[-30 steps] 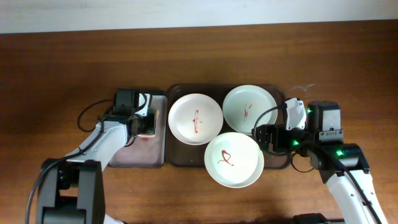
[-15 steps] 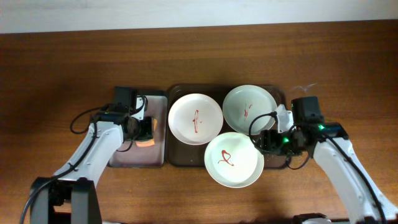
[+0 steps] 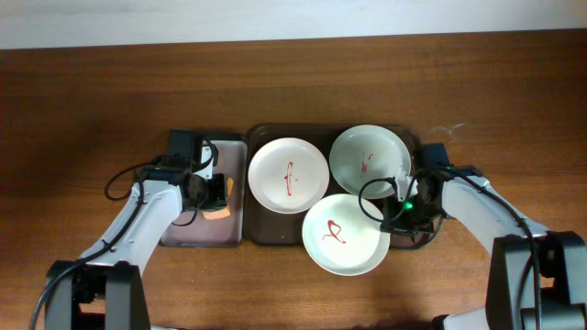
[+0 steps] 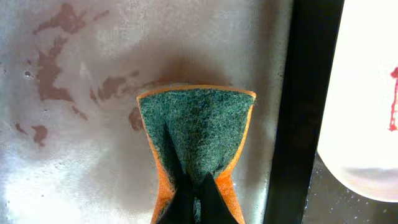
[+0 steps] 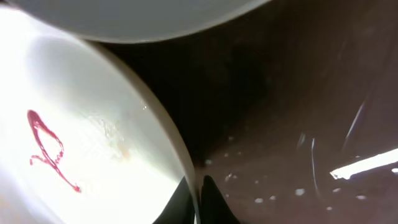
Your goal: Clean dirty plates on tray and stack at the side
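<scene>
Three white plates lie on the dark brown tray (image 3: 264, 229): a left plate (image 3: 288, 174), a greenish back-right plate (image 3: 369, 160) and a front plate (image 3: 345, 235), each with red sauce squiggles. My right gripper (image 3: 393, 216) is shut on the front plate's right rim. In the right wrist view its tips (image 5: 198, 200) pinch the thin rim of that plate (image 5: 81, 124) above the wet tray (image 5: 298, 112). Left of the tray, my left gripper (image 3: 217, 194) is shut on an orange sponge with a green scouring face (image 4: 196, 130), just above the smaller tray.
The smaller black-rimmed tray (image 3: 183, 234) lies left of the brown one, and its pinkish-grey inside (image 4: 74, 124) is wet and stained. Its black rim (image 4: 305, 112) separates the sponge from the left plate (image 4: 367, 93). Bare wooden table (image 3: 92, 110) surrounds both trays.
My right gripper has moved in to the front plate's rim and shut on it. My left gripper, shut on the sponge, has shifted slightly over the small tray.
</scene>
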`<act>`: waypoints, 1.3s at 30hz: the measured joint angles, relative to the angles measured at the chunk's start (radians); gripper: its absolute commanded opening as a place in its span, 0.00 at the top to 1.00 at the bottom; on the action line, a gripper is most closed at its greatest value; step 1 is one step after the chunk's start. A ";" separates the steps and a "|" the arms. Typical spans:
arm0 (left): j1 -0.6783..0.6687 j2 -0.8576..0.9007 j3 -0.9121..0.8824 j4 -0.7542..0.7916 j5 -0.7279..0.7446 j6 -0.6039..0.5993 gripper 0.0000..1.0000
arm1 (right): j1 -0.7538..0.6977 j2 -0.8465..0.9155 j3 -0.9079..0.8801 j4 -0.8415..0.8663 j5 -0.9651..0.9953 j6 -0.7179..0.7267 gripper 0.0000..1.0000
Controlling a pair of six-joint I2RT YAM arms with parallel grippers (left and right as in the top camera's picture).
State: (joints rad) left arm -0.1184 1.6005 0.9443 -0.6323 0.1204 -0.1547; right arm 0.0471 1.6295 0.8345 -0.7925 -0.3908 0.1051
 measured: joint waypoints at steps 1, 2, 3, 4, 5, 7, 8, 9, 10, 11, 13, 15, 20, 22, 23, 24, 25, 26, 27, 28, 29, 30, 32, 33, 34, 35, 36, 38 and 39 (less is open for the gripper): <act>0.000 -0.002 0.000 0.000 0.000 0.000 1.00 | 0.000 0.000 0.000 0.002 -0.002 -0.001 0.96; 0.000 -0.008 0.000 0.000 0.000 0.000 1.00 | 0.000 0.000 0.000 0.005 -0.003 -0.001 0.96; 0.000 -0.023 0.000 0.000 0.000 0.000 1.00 | 0.000 0.000 0.000 0.008 -0.003 -0.001 0.96; 0.000 -0.037 0.000 0.000 0.000 0.000 1.00 | 0.000 0.000 0.000 0.008 -0.003 -0.001 0.96; 0.000 -0.055 0.000 0.000 0.000 0.000 1.00 | 0.000 0.000 0.000 0.010 -0.003 -0.001 0.96; 0.000 -0.082 0.000 0.000 0.000 0.000 1.00 | 0.000 0.000 0.000 0.012 -0.003 0.000 0.96; 0.000 -0.086 0.000 0.000 0.000 0.000 1.00 | 0.000 0.000 0.000 0.012 -0.003 0.000 0.96; 0.000 -0.089 0.000 0.001 0.003 0.000 1.00 | 0.000 0.000 0.000 0.012 -0.003 0.000 0.96; 0.000 -0.090 0.000 0.003 0.011 0.000 1.00 | 0.000 0.000 0.000 0.012 -0.003 0.000 0.96; 0.000 -0.090 0.000 0.011 0.037 -0.001 1.00 | 0.000 0.000 0.000 0.012 -0.003 0.000 0.96; 0.002 -0.090 0.000 0.050 0.163 -0.002 1.00 | 0.000 0.000 0.000 0.012 -0.003 0.000 0.96; -0.023 -0.092 0.000 0.135 0.347 -0.017 1.00 | 0.000 0.000 0.000 0.012 -0.003 0.000 0.96; -0.236 -0.093 0.000 0.309 0.441 -0.159 1.00 | 0.000 0.000 0.000 0.018 -0.004 0.001 0.96; -0.314 -0.087 0.000 0.400 0.438 -0.235 1.00 | 0.000 0.000 0.000 0.018 -0.004 0.000 0.96; -0.364 -0.079 0.000 0.421 0.437 -0.281 1.00 | 0.000 0.000 0.000 0.018 -0.003 0.000 0.96; -0.398 -0.068 0.000 0.433 0.433 -0.316 1.00 | 0.000 0.000 0.000 0.018 -0.003 0.000 0.96; -0.430 -0.048 0.000 0.447 0.425 -0.351 1.00 | 0.000 0.000 0.000 0.018 -0.003 0.000 0.96; -0.461 -0.019 0.000 0.455 0.421 -0.385 1.00 | 0.000 0.000 0.000 0.018 -0.003 0.000 0.96; -0.491 0.013 0.000 0.468 0.417 -0.410 1.00 | 0.000 0.000 0.000 0.018 -0.003 0.000 0.96; -0.523 0.048 0.000 0.486 0.413 -0.439 1.00 | 0.000 0.000 0.000 0.018 -0.003 0.000 0.96; -0.552 0.080 0.000 0.499 0.411 -0.468 1.00 | 0.000 0.000 0.000 0.018 -0.003 0.000 0.96; -0.571 0.100 0.000 0.506 0.410 -0.488 1.00 | 0.000 0.000 0.000 0.018 -0.003 0.000 0.96; -0.602 0.146 0.000 0.521 0.409 -0.532 1.00 | 0.000 0.000 0.000 0.018 -0.003 0.000 0.96; -0.611 0.167 0.000 0.518 0.406 -0.547 1.00 | 0.000 0.000 0.000 0.018 -0.003 0.000 0.96; -0.613 0.183 0.000 0.505 0.395 -0.554 1.00 | 0.000 0.000 0.000 0.018 -0.003 0.001 0.96; -0.613 0.191 0.003 0.474 0.370 -0.558 1.00 | 0.000 0.000 0.000 0.018 -0.004 0.000 0.96; -0.608 0.192 0.003 0.440 0.334 -0.562 1.00 | 0.000 0.000 0.000 0.018 -0.004 0.000 0.96; -0.583 0.191 0.006 0.383 0.237 -0.557 1.00 | 0.000 0.000 0.000 0.018 -0.007 0.000 0.96; -0.566 0.191 0.008 0.372 0.217 -0.548 1.00 | 0.000 0.000 0.000 0.018 -0.008 0.000 0.96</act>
State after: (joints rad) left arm -0.6846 1.7912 0.9520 -0.2607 0.3378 -0.7025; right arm 0.0475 1.6295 0.8345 -0.7742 -0.3992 0.1055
